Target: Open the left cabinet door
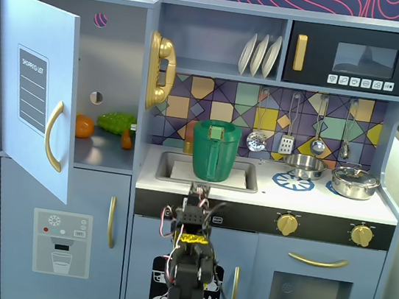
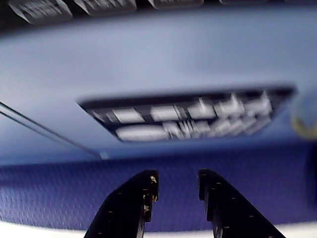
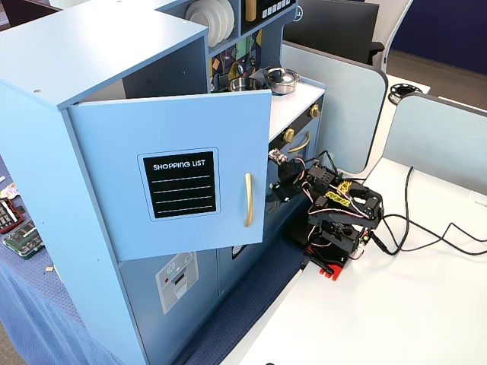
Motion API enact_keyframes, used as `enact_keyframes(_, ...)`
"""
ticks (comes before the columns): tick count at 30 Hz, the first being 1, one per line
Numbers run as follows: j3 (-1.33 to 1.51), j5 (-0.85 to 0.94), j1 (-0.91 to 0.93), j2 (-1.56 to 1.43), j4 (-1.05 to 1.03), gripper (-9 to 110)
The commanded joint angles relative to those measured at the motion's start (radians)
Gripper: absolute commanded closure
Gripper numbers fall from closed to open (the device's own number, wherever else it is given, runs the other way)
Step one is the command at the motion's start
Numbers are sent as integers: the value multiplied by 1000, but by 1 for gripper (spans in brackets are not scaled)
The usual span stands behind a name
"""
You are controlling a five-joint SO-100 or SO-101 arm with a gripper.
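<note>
Tool [image 2: 176, 191] parted; left cabinet door [image 3: 183, 179] ajar.

The left cabinet door [image 3: 171, 179] looks like smooth painted board in a matt blue-grey, with a flat black chalkboard panel [image 3: 179, 184] and a glossy gold plastic handle [image 3: 247, 199]. The claw [image 2: 176, 186] has matt black plastic fingers [image 2: 130, 203] with a faintly layered surface. Below it lies a blue woven cloth [image 2: 59, 193] of rough weave. The pot [image 1: 355, 182] and bowl [image 1: 305, 165] on the white counter [image 1: 326, 201] shine like polished metal. The green jug [image 1: 214, 151] looks like glossy plastic.
</note>
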State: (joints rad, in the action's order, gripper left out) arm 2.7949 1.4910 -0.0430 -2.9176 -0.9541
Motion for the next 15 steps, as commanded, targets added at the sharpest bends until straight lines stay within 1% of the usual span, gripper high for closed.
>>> enact_keyframes(1,57,-34,49,-83,-54,101)
enact_keyframes(10,201,6,94,-178,-196,101)
enact_keyframes(15,202,-15,101,-202,-379,101)
